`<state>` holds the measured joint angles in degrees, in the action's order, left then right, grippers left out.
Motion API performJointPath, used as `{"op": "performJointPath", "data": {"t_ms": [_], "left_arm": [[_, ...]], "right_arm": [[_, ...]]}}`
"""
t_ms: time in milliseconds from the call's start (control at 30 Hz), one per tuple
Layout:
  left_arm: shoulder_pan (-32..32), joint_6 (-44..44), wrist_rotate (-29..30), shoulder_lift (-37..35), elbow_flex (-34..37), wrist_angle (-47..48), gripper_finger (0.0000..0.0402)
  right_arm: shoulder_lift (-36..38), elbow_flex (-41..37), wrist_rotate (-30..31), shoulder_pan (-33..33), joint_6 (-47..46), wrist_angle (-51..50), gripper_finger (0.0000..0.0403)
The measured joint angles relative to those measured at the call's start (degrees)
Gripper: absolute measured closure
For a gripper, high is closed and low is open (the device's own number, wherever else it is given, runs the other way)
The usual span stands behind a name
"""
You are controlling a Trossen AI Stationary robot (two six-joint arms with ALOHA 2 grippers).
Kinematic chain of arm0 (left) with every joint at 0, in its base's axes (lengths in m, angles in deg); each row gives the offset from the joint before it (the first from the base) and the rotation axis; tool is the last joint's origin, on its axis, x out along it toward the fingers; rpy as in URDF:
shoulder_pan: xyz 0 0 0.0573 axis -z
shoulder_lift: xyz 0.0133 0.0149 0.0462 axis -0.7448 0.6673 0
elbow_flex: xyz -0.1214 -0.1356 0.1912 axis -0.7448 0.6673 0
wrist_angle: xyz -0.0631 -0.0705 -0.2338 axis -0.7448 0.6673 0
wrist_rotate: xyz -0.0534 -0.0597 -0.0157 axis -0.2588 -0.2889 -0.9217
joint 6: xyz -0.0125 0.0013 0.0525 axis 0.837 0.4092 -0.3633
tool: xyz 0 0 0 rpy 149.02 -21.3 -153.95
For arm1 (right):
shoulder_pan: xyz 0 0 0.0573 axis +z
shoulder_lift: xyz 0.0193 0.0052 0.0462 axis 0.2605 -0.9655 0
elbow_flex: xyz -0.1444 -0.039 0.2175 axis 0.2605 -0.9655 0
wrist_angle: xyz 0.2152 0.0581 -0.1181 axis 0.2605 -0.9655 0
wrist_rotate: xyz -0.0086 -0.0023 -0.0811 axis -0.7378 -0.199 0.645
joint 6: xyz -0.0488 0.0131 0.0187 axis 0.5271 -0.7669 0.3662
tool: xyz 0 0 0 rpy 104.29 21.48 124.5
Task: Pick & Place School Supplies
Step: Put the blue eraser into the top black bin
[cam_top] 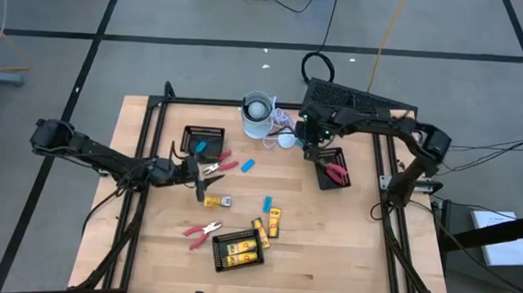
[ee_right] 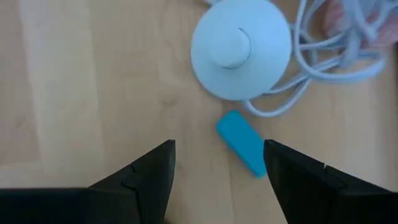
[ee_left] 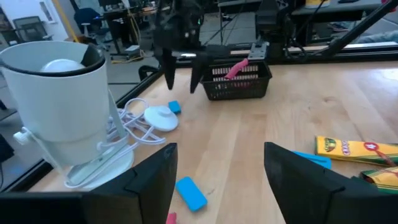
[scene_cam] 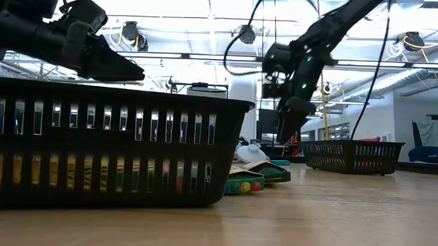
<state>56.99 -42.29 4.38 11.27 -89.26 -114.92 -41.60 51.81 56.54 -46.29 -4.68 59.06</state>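
Blue stick point(ee_right: 242, 142) lies just beyond our right hand point(ee_right: 217, 165), fingers apart, while our left hand point(ee_left: 217, 168) gapes empty.

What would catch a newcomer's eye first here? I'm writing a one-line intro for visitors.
Probably the bright supplies scattered over the wooden table: yellow-and-black pieces, red-handled tools and light-blue sticks. Next, the white cup at the far edge, and the right hand, open, directly above one light-blue stick beside a white corded disc.
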Motion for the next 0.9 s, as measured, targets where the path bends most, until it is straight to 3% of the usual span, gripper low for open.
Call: {"op": "performJointPath", "data": {"t_ms": [267, 633, 900], "left_arm": [[-2.13, 0.14, -1.14, 0.02, 0.00, 1.10, 0.0158], [-2.45, 0.38, -1.47, 0.04, 0.00, 1.44, 0.0158], [-2.45, 0.41, -1.47, 0.04, -0.02, 1.75, 0.0158]], "right_arm": [[-7.93, 2.46, 0.54, -0.30, 3.42, -0.78, 0.0167], [-8.42, 2.41, 8.46, -0.38, 8.92, 1.67, 0.0167], [-8.42, 2.39, 7.65, -1.06, 9.14, 0.90, 0.0169]]}}
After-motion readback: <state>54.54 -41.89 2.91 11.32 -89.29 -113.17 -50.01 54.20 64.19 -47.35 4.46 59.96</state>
